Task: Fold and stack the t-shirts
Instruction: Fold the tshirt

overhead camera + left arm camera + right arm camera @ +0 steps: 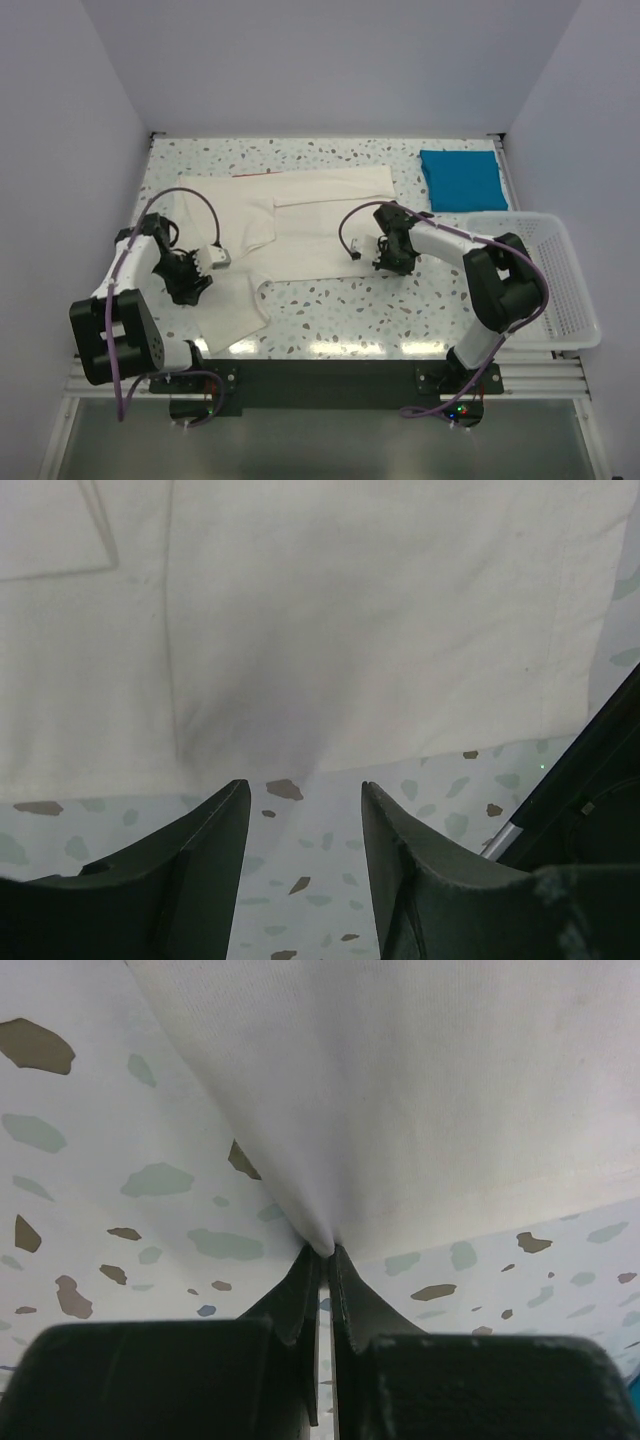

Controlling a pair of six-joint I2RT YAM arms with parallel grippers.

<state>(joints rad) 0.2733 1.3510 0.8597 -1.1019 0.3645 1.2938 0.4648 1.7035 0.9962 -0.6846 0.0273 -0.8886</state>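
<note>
The cream-white t-shirt (300, 215) lies spread across the middle and left of the table, and a thin strip of red shows at its back edge. The teal-blue t-shirt (461, 179) lies folded at the back right. My right gripper (385, 262) is shut on the cream shirt's right front edge; in the right wrist view the cloth (420, 1090) is pinched between the closed fingertips of the gripper (328, 1250) just above the table. My left gripper (190, 288) is low at the shirt's left part. In the left wrist view it (305, 785) is open and empty over bare table, just short of the cream shirt's hem (300, 630).
The white lattice basket (565, 290) stands along the right edge of the speckled table (380, 310). White walls close in the back and both sides. Both arms' cables loop above the cloth.
</note>
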